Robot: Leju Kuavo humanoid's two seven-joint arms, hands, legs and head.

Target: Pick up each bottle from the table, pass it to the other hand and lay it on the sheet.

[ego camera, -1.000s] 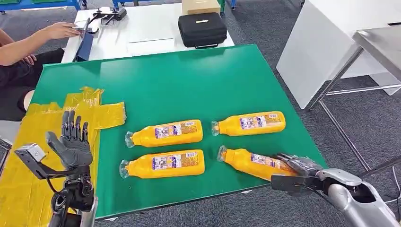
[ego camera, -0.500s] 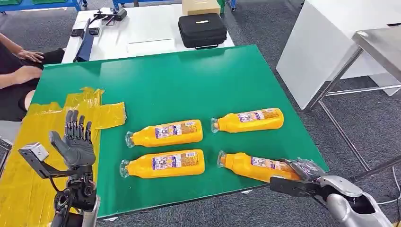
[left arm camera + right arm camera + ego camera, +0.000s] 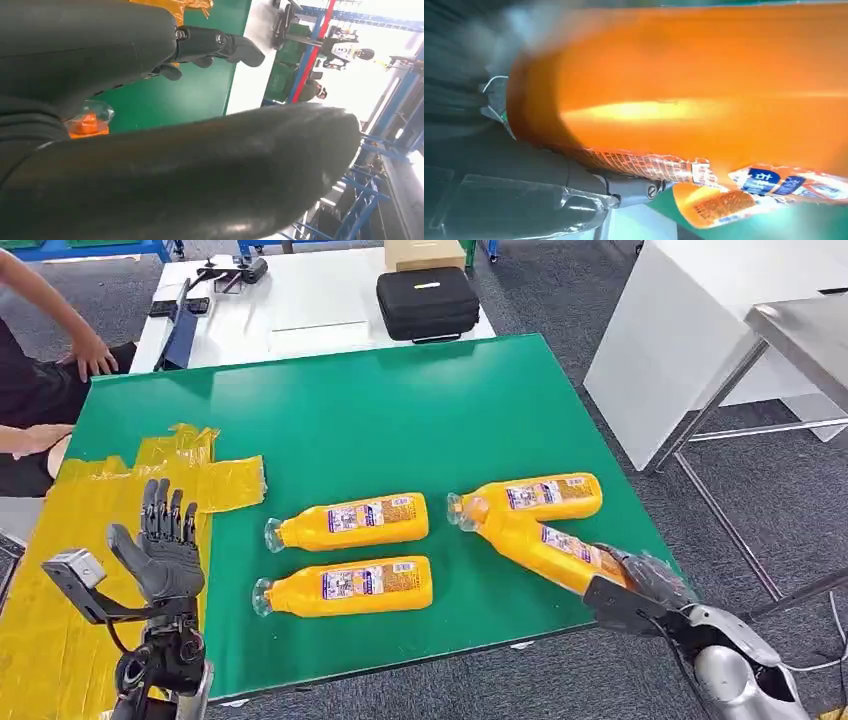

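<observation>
While the right hand (image 3: 640, 585) grasps the base of one orange bottle (image 3: 540, 545) at the near right corner of the green worktop (image 3: 380, 410), that bottle is tilted, its cap end raised toward the far left and lying against the neck of a second bottle (image 3: 530, 497) just behind it. In the right wrist view the grasped bottle (image 3: 684, 90) is a blurred orange mass with its label beside the fingers (image 3: 634, 187). Two more bottles lie flat on the worktop to the left, one farther (image 3: 350, 520) and one nearer (image 3: 348, 587), side by side and apart. The yellow sheet (image 3: 70, 540) covers the left end of the worktop. Over its near part the left hand (image 3: 160, 545) is held upright, released, fingers apart and holding nothing. A person's hand (image 3: 92, 355) reaches in at the far left. On a white table (image 3: 310, 305) beyond sits a black case (image 3: 428, 302).
</observation>
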